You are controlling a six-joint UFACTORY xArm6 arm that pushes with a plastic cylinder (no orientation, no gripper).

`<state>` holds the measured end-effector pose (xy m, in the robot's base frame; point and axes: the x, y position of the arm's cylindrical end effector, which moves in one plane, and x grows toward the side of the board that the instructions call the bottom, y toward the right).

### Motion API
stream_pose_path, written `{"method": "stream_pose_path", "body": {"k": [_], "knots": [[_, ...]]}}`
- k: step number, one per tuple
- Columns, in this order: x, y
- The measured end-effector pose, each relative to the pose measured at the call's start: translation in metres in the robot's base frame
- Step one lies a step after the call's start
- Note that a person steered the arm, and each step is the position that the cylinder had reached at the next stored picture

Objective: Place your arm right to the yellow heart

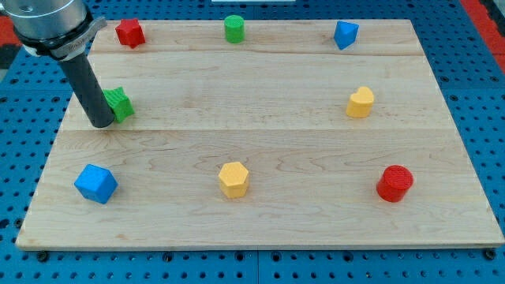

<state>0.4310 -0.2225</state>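
Starting out: my tip (102, 124) touches the green block (120, 103), far from the yellow heart (360, 102). Next, cross right past it. No fingers here.

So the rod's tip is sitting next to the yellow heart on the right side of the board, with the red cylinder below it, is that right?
Not quite. In the camera view my tip is at the view's left, touching or nearly touching the green block, far from the yellow heart. The heart itself is on the view's right, with the red cylinder below it, as you said.
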Motion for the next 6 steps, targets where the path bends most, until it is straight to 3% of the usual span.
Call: {"method": "stream_pose_path", "body": {"k": [3,6], "knots": [[0.006,0.036],[0.001,0.182]]}}
